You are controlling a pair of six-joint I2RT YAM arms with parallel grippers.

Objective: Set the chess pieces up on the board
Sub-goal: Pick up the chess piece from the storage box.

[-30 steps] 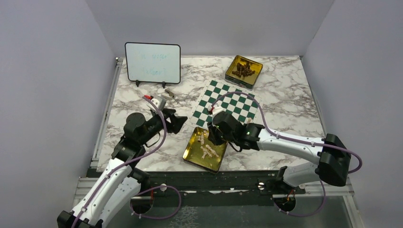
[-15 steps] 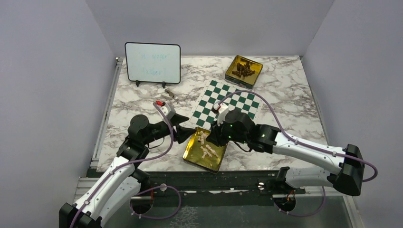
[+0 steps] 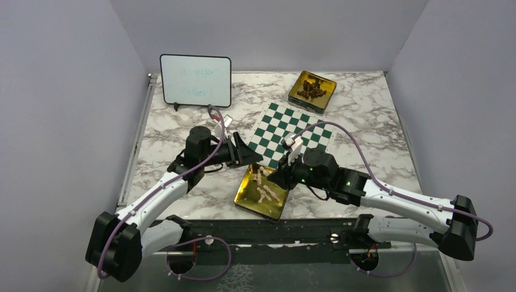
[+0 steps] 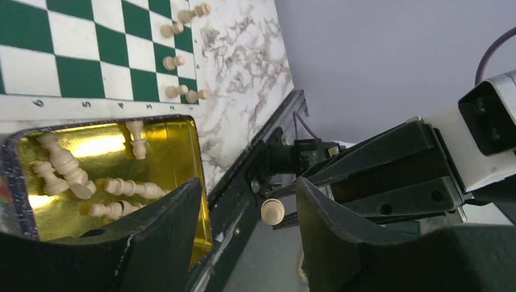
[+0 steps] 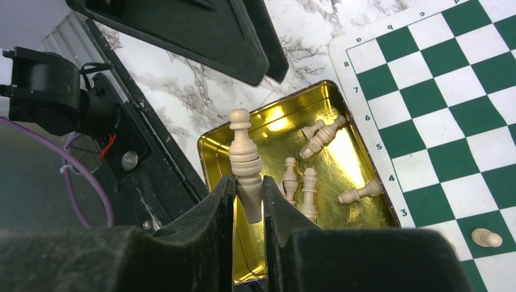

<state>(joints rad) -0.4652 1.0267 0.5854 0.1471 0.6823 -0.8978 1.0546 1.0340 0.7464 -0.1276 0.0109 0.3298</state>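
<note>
My right gripper (image 5: 248, 182) is shut on a tall cream chess piece (image 5: 243, 152) and holds it above the gold tin (image 5: 207, 152). Several cream pieces lie in that tin. In the top view the right gripper (image 3: 275, 179) hovers over the tin's (image 3: 246, 198) far right corner. My left gripper (image 3: 251, 157) is open and empty, just left of it, jaws wide apart. In the left wrist view the left gripper (image 4: 248, 185) frames the held piece's top (image 4: 272, 211). The green and white board (image 3: 292, 131) lies beyond, with several cream pieces (image 4: 173, 61) near its edge.
A black-framed whiteboard (image 3: 195, 81) stands at the back left. A second gold tin (image 3: 312, 91) with dark pieces sits beyond the board's far corner. The black rail (image 3: 268, 228) runs along the table's front edge, just below the near tin.
My left gripper has swung right and forward, up to the tin's far corner. The right gripper has stayed over the tin while its arm shifted right.
</note>
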